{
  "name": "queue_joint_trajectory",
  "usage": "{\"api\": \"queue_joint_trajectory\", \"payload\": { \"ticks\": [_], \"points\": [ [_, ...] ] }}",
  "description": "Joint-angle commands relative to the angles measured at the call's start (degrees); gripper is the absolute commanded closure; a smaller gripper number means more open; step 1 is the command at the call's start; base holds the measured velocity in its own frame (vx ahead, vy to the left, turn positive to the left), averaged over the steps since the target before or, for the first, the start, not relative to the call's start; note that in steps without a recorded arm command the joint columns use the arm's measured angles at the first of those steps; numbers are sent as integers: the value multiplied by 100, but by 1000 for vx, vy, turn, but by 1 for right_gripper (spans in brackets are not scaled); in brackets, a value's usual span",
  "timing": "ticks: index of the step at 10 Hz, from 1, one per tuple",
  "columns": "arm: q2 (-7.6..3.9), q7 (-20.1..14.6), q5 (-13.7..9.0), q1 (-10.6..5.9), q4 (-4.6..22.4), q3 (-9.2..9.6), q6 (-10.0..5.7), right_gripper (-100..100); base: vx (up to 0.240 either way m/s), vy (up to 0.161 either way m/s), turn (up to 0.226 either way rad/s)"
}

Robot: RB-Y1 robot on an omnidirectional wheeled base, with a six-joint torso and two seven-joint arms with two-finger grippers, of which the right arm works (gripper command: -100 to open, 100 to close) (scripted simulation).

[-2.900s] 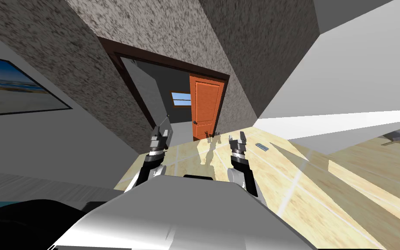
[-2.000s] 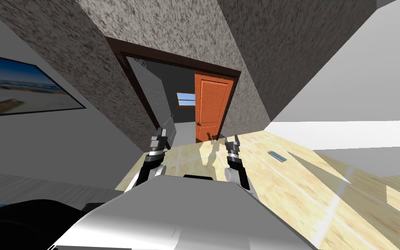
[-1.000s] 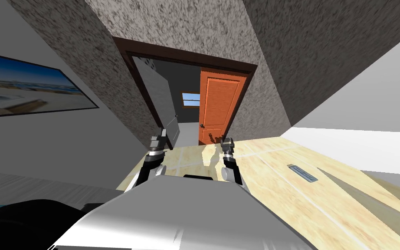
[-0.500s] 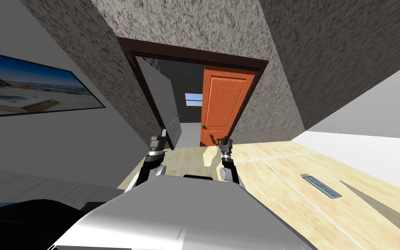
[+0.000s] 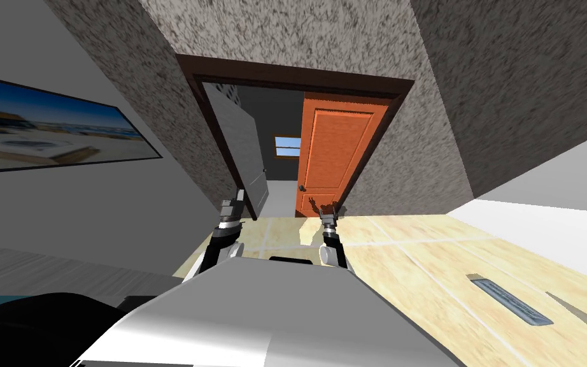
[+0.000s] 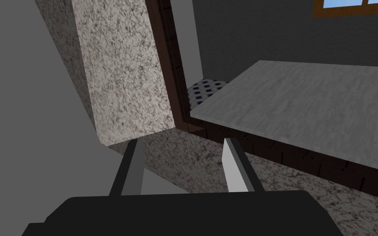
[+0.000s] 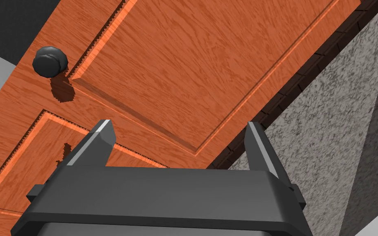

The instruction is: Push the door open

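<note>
Head view squares up on the orange panelled wooden door [image 5: 340, 153]; left jaws spread, right jaws spread, closing in.

Orange panelled wooden door [image 5: 340, 150] w/ dark round knob [image 5: 302, 187] fills right half of dark brown frame [image 5: 286, 69] in speckled grey wall [image 5: 273, 25], right gripper [image 5: 330, 209] low in front, left gripper [image 5: 235, 199] by grey panel [image 5: 238, 150].
</note>
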Motion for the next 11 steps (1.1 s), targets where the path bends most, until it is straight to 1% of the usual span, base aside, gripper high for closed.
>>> {"api": "queue_joint_trajectory", "payload": {
  "ticks": [1, 9, 10, 11],
  "points": [
    [-5, -169, -90, -65, 204, 37, -75, -100, 96, -21, 99],
    [47, -930, -511, -417, 1270, 228, -451, -100, 98, -21, 102],
    [58, -1023, -563, -460, 1401, 252, -497, -100, 96, -41, 182],
    [58, -1023, -563, -460, 1401, 252, -497, -100, 48, -27, -57]
  ]
}}
